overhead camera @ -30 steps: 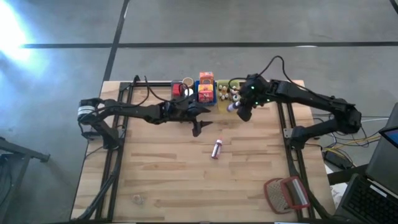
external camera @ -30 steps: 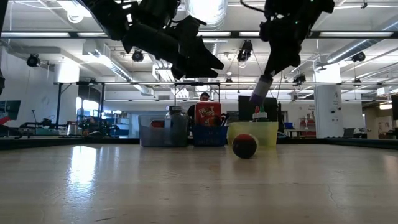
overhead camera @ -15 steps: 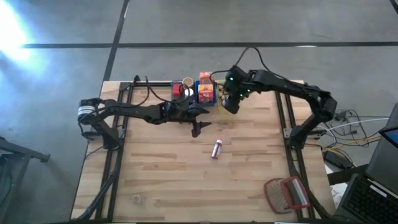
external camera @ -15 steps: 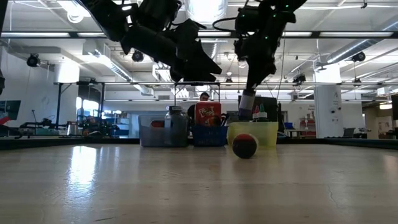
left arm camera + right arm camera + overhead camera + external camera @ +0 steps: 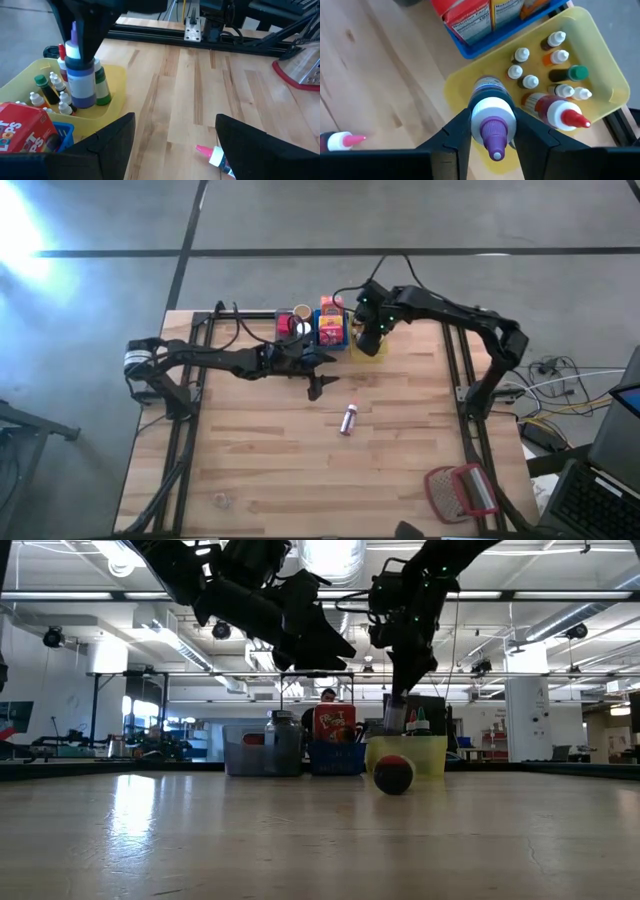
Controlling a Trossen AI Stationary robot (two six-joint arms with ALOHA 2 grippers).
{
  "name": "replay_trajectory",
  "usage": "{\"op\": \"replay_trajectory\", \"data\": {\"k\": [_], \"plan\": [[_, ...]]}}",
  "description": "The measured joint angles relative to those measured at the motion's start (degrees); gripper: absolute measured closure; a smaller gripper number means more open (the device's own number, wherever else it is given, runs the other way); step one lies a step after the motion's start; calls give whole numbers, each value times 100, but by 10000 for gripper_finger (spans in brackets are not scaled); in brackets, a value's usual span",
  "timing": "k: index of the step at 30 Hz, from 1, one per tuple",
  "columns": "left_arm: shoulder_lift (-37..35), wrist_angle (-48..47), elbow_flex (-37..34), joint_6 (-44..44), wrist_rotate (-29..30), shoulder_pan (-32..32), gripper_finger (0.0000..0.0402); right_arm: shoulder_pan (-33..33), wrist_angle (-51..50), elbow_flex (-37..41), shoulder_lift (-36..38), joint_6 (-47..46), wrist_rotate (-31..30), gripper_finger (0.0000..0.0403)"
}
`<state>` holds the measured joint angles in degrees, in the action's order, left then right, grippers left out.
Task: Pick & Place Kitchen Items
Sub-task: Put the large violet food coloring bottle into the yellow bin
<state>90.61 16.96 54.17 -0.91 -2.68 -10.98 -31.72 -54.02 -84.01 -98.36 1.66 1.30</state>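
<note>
Bench (image 5: 260, 450): pale wooden planks, visible grain, framed by black rails.

Left arm: dark, jointed, lying across the rear half of the bench. Left claw (image 5: 318, 385): open and empty, its fingers spread above bare wood near the pink-capped bottle.

Right arm: dark, reaching in from the right side. Right claw (image 5: 492, 131): gripping the purple-capped bottle, over the yellow bin.

Yellow bin (image 5: 600, 65): translucent plastic, rectangular with rounded corners, at the right end of the bin row; partly covered by the right arm in the high view.

Blue bin (image 5: 331, 332): slotted plastic, holding red and orange printed cartons; print only partly readable.

Purple-capped bottle (image 5: 80, 82): cylindrical, white shoulder, pointed nozzle, upright, its base inside the yellow bin.

Small bottles (image 5: 555, 62): white, green and red conical caps, clustered upright in the yellow bin.

Pink-capped bottle (image 5: 348, 419): lying on its side mid-bench, cut off in the wrist views.
</note>
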Motion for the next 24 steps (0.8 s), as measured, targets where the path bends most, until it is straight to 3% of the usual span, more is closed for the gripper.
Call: {"op": "replay_trajectory", "data": {"k": [7, 14, 24], "plan": [[0, 6, 0, 0, 0, 0, 119, -42, 178, 4, -219, 8, 2, 270], [0, 11, 0, 0, 0, 0, 119, -105, 288, 7, -554, 108, 7, 289], [0, 13, 0, 0, 0, 0, 119, -176, 403, 7, -929, 172, 28, 276]]}}
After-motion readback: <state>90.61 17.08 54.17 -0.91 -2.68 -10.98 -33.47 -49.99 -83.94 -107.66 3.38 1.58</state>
